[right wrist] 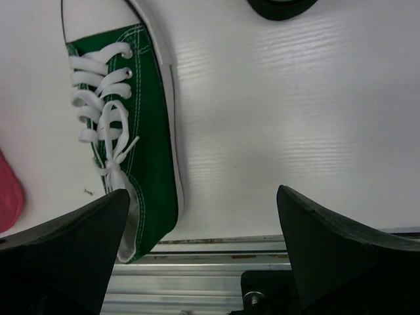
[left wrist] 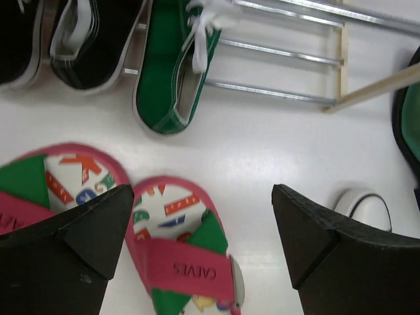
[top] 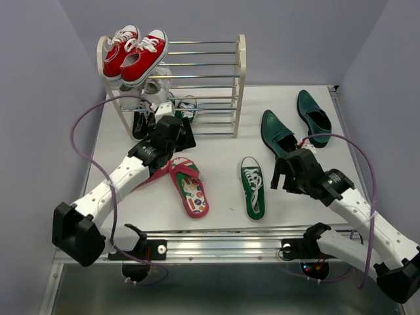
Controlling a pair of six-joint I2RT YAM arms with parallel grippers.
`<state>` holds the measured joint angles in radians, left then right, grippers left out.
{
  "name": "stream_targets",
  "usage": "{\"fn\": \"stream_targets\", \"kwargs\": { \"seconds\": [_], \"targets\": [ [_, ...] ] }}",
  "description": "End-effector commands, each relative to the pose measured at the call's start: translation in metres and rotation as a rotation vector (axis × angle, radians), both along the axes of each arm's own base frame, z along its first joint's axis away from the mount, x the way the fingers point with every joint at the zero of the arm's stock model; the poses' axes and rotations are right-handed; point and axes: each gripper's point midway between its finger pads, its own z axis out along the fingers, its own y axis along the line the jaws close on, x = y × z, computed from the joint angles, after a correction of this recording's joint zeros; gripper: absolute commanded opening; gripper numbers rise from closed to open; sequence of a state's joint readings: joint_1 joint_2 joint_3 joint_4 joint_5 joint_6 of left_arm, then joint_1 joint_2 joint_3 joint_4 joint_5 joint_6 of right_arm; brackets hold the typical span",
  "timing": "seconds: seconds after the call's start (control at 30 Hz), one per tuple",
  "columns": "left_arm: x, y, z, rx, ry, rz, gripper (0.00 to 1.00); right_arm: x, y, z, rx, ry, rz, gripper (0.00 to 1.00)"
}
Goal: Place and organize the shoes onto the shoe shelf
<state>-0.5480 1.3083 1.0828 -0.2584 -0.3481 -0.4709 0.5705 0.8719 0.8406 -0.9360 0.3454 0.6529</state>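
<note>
Left tool (left wrist: 202, 197) is held wide open, empty, over the pink flip-flops (left wrist: 187, 262); one green sneaker (left wrist: 164, 79) is seen partly in the bottom tier of the shoe shelf (top: 240, 79). Right tool (right wrist: 203, 193) is spread wide, nothing gripped, beside the other green sneaker (right wrist: 141, 131) on the surface (right wrist: 295, 118).

The shoe shelf (top: 241, 72) has shiny silver metal rods between smooth cream side frames. The green sneakers (top: 252, 189) are matt canvas with white cloth laces; the loafers (top: 277, 133) are glossy dark green leather. The tabletop (top: 216, 147) is smooth white.
</note>
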Motion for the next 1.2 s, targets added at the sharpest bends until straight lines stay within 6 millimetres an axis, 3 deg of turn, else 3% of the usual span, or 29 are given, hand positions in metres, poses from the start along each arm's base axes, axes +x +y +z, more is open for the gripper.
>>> {"fn": "stream_targets", "kwargs": {
  "seconds": [0.0, 0.13, 0.27, 0.4, 0.53, 0.63, 0.87, 1.17],
  "targets": [
    [-0.044, 0.015, -0.004, -0.103, 0.067, 0.072, 0.99, -0.018, 0.038, 0.0, 0.11, 0.064, 0.21, 1.0],
    [-0.08, 0.038, -0.004, -0.135, 0.078, 0.114, 0.99, -0.03, 0.062, -0.008, 0.146, 0.092, 0.303, 1.0],
    [-0.108, 0.048, -0.026, -0.18, 0.137, 0.139, 0.99, -0.034, 0.075, -0.019, 0.101, 0.126, 0.343, 1.0],
    [-0.12, 0.055, -0.036, -0.175, 0.149, 0.147, 0.99, -0.036, 0.09, -0.025, 0.08, 0.13, 0.375, 1.0],
    [-0.121, 0.056, -0.037, -0.173, 0.158, 0.153, 0.99, -0.037, 0.098, -0.035, 0.026, 0.126, 0.376, 1.0],
    [-0.12, 0.055, -0.037, -0.169, 0.158, 0.145, 0.99, -0.048, 0.108, -0.05, -0.024, 0.162, 0.408, 1.0],
    [-0.121, 0.057, -0.041, -0.158, 0.17, 0.153, 0.99, -0.043, 0.088, -0.062, -0.162, 0.139, 0.239, 0.99],
    [-0.121, 0.055, -0.041, -0.167, 0.162, 0.141, 0.99, -0.045, 0.094, -0.075, -0.151, 0.16, 0.254, 0.93]
  ]
}}
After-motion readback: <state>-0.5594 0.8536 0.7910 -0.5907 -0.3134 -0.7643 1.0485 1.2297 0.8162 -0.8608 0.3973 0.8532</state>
